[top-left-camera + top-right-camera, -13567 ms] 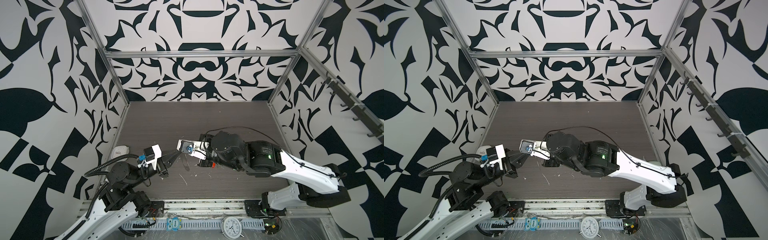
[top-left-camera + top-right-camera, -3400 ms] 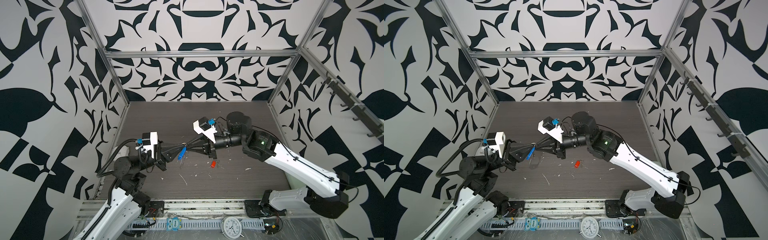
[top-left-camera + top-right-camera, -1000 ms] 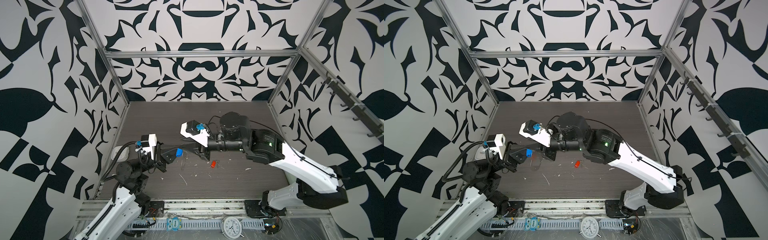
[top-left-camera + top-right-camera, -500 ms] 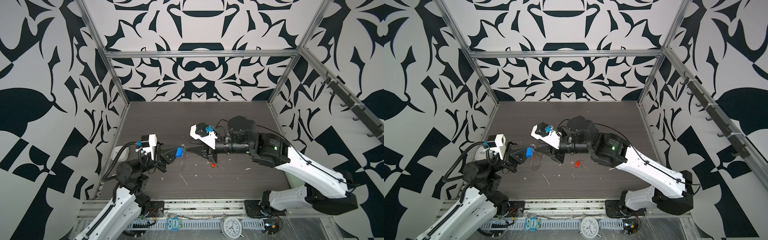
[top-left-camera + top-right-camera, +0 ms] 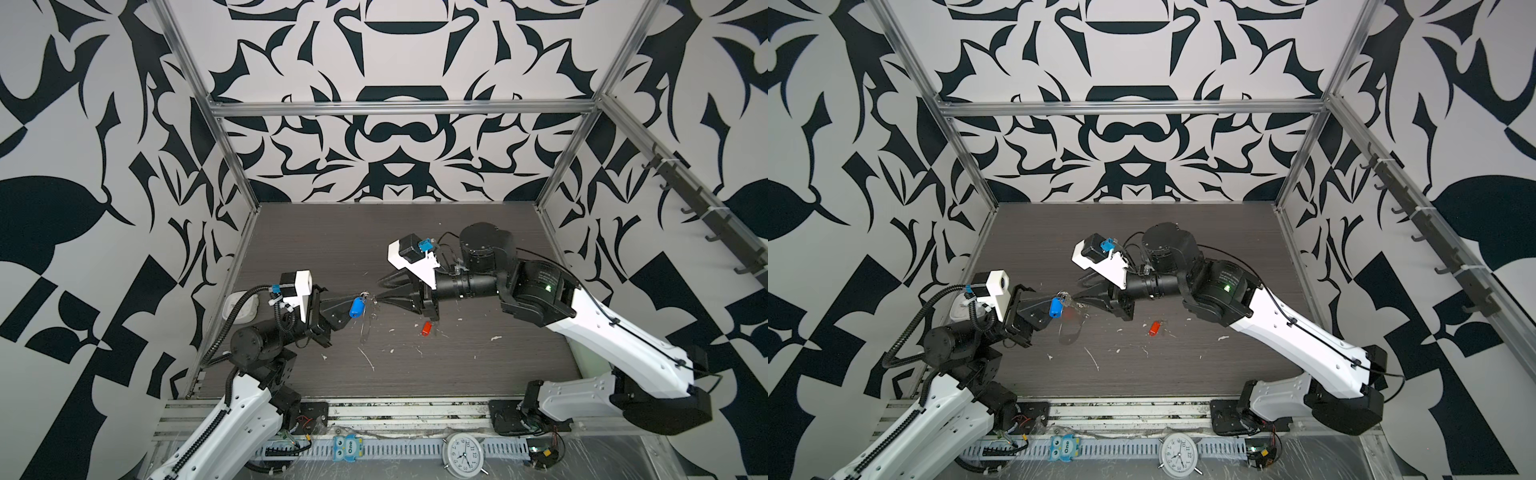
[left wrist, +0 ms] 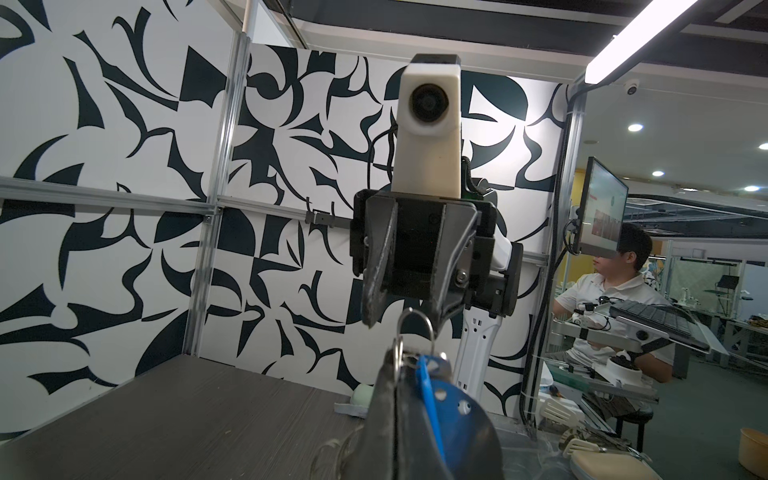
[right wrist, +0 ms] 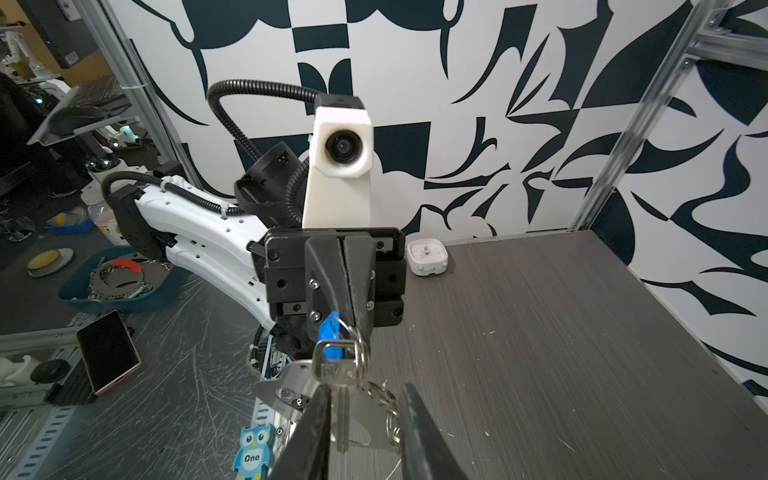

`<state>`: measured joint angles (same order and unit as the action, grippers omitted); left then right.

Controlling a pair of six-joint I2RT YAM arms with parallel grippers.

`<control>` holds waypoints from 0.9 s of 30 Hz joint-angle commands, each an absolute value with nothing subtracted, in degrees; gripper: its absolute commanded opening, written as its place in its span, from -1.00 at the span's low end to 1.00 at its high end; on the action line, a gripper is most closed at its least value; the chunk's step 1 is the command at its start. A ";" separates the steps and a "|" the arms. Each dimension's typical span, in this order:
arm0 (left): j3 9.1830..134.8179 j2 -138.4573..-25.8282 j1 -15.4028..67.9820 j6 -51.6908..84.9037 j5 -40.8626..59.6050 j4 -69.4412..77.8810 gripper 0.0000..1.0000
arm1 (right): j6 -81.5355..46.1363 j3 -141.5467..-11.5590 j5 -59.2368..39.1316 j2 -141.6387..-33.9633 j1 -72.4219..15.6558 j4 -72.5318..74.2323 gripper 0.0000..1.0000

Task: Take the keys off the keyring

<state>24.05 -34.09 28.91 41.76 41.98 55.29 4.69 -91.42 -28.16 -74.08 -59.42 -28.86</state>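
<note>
The left gripper is clenched on the metal ring of the oblong blue tag and holds it in the air over the left-middle of the dark table. In both top views the tag hangs just beside its fingers. A small split ring at the tag's end carries a flat silver key, whose blade points away from the left gripper in the right wrist view. The keyring hangs from the same bunch. In a top view it shows as a thin, pale grey loop drooping below the tag, and the right wrist view shows its dull silver plate with small screws. The right gripper meets the bunch from the right, tip to tip with the left one. It is released: its jaws stand partly apart, with the key's blade along one finger and a clear gap to the other. The red-orange tag lies alone on the table, right of the bunch and nearer, well apart from the keyring. Its key is too small to make out.
</note>
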 commanded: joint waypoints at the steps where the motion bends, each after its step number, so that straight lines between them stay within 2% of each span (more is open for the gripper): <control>1: 24.65 -33.50 29.00 42.86 42.51 59.09 -1.00 | 4.04 -91.89 -30.84 -74.15 -59.10 -26.80 -0.39; 8: 24.52 -33.96 29.00 43.75 42.79 60.32 -1.00 | 3.63 -92.86 -32.23 -75.84 -59.15 -27.29 -0.41; 14: 24.52 -34.18 29.00 43.86 42.89 60.38 -1.00 | 3.52 -92.88 -32.74 -76.20 -59.10 -26.44 -0.55; 27: 24.17 -34.39 29.00 43.86 42.60 60.32 -1.00 | 3.22 -92.86 -32.43 -75.68 -59.15 -25.18 -0.68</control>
<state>24.05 -34.59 28.88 43.11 42.46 57.23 3.81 -91.44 -31.97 -76.95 -59.33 -28.38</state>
